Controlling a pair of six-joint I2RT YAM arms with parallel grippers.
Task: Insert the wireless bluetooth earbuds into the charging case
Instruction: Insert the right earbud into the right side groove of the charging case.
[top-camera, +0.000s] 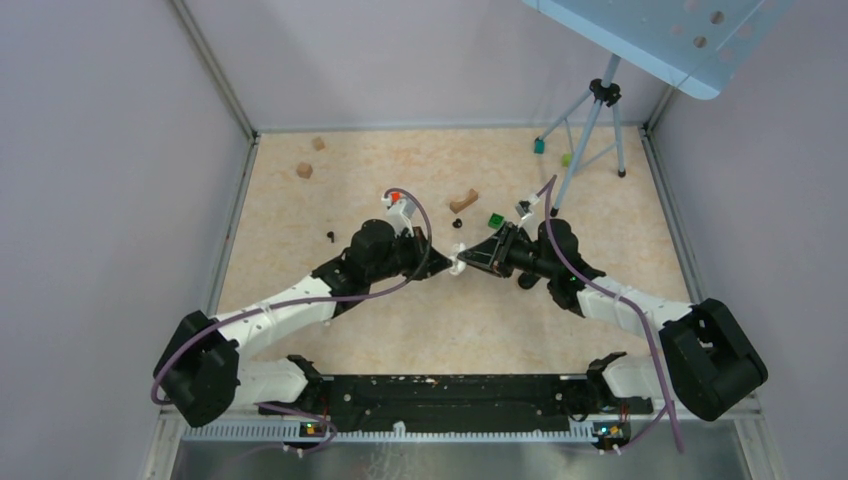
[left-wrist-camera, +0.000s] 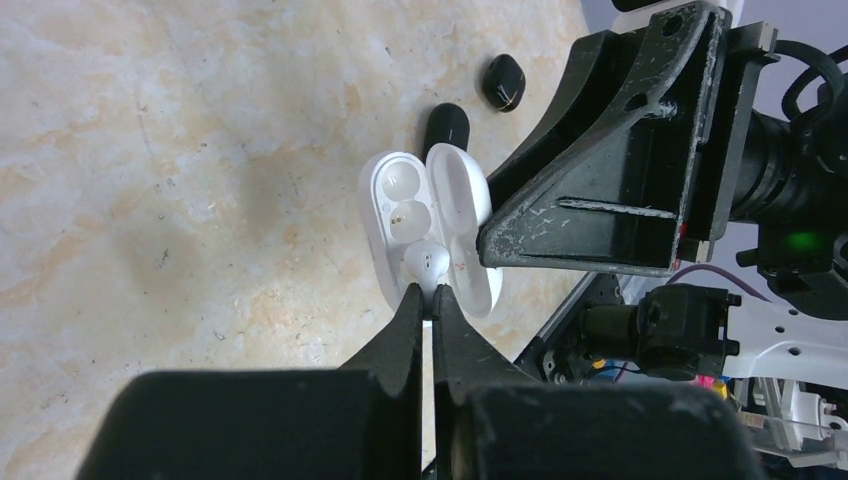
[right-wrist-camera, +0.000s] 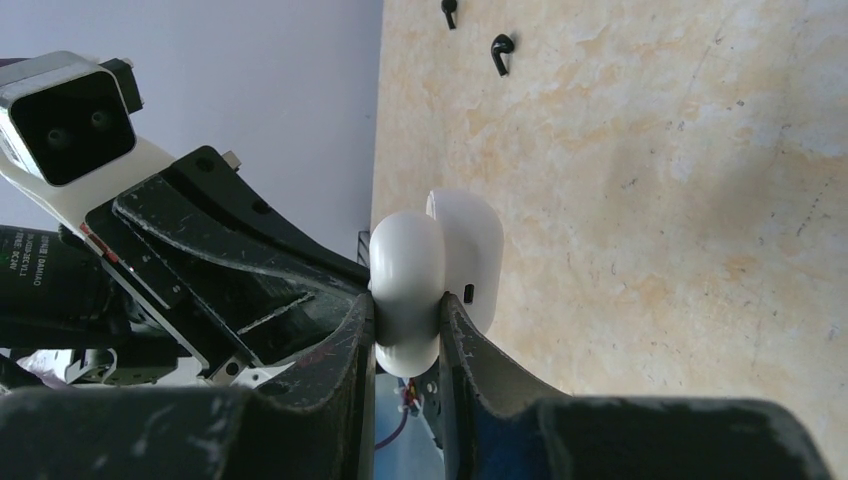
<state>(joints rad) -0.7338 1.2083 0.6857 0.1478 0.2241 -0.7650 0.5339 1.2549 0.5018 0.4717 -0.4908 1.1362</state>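
The white charging case (left-wrist-camera: 400, 215) hangs open above the table between the two arms, its lid (left-wrist-camera: 462, 185) swung to the right. My right gripper (right-wrist-camera: 407, 305) is shut on the case (right-wrist-camera: 405, 280), pinching one rounded half of it. A white earbud (left-wrist-camera: 427, 262) sits at the near end of the case's tray. My left gripper (left-wrist-camera: 432, 292) is shut on its lower end. The rest of the tray looks empty. In the top view the left gripper (top-camera: 448, 266) and right gripper (top-camera: 472, 258) meet at the case (top-camera: 458, 265).
Two small black pieces (left-wrist-camera: 447, 125) (left-wrist-camera: 503, 82) lie on the table just past the case. Wooden blocks (top-camera: 304, 170) (top-camera: 463, 201), a green cube (top-camera: 495, 220) and a tripod (top-camera: 600, 110) stand further back. Walls close in both sides.
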